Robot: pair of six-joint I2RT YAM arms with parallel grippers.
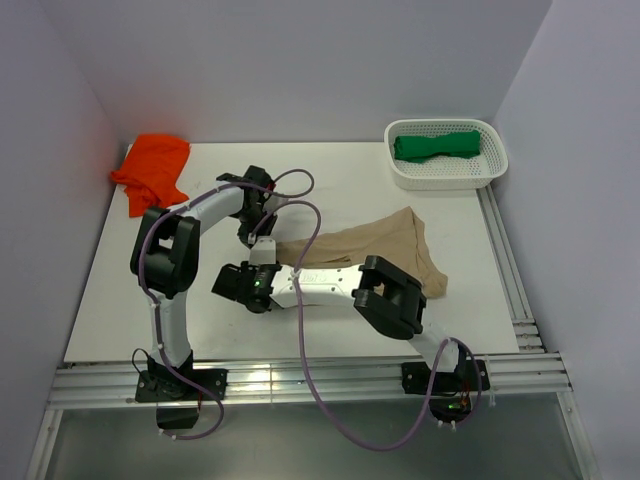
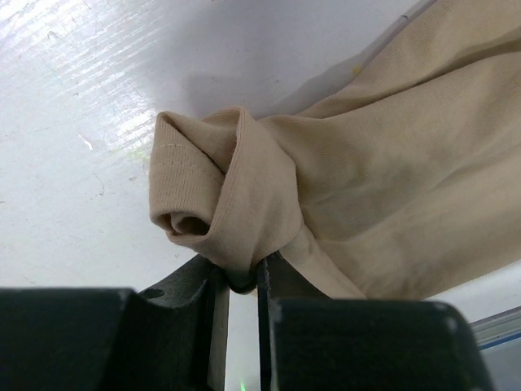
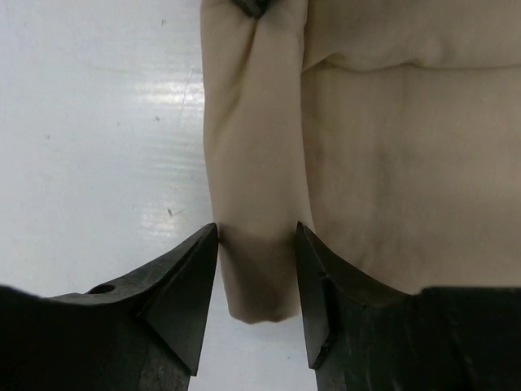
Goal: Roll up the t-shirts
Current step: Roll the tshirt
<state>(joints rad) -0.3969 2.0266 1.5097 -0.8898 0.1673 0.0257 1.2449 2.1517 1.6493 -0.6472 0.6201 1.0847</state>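
The tan t-shirt (image 1: 385, 250) lies mid-table, its left edge rolled into a narrow tube. My left gripper (image 1: 260, 236) is shut on the far end of that roll; in the left wrist view the tan t-shirt (image 2: 244, 204) is pinched between the jaws of the left gripper (image 2: 242, 281). My right gripper (image 1: 267, 264) is partly open around the near end; in the right wrist view the fingertips of the right gripper (image 3: 256, 236) are on both sides of the tan roll (image 3: 254, 163). The orange t-shirt (image 1: 153, 168) lies bunched at the back left. The green t-shirt (image 1: 436, 146) lies rolled in the basket.
A white perforated basket (image 1: 495, 170) stands at the back right corner. White walls close the table at left, back and right. A metal rail (image 1: 300, 385) runs along the near edge, another rail (image 1: 505, 260) along the right side. Purple cables loop over both arms.
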